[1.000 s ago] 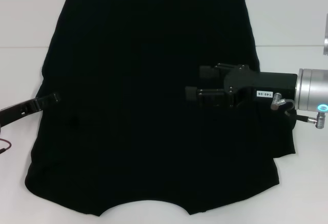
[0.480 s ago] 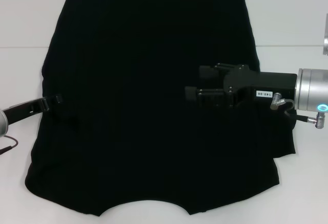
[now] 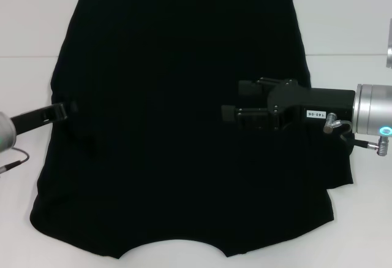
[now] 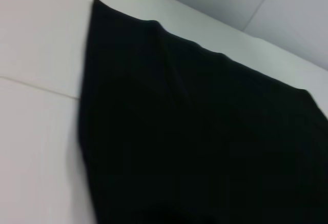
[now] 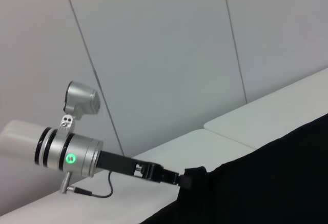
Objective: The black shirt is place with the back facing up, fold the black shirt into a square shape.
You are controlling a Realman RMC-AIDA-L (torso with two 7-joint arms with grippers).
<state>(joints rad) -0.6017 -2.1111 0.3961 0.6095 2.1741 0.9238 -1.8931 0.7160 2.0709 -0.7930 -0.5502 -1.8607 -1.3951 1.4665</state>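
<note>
The black shirt [image 3: 171, 96] lies spread flat on the white table [image 3: 24, 22], plain black side up, with no letters showing. My right gripper [image 3: 236, 99] hovers over the shirt's right-middle part, open, its two black fingers apart and empty. My left gripper [image 3: 68, 108] reaches in at the shirt's left edge, black against black cloth. The right wrist view shows that left gripper [image 5: 187, 179] touching the edge of the shirt [image 5: 277, 178]. The left wrist view shows only the shirt [image 4: 205, 142], the table and the grey wall.
White table surface surrounds the shirt on the left, right and far sides, and a seam line [image 3: 27, 57] crosses it. A grey panelled wall [image 5: 164, 55] stands behind the table. A thin cable [image 3: 15, 151] hangs from my left wrist.
My left arm has moved inward and toward the far side along the shirt's left edge, bringing its silver wrist into view. The right gripper has stayed nearly still.
</note>
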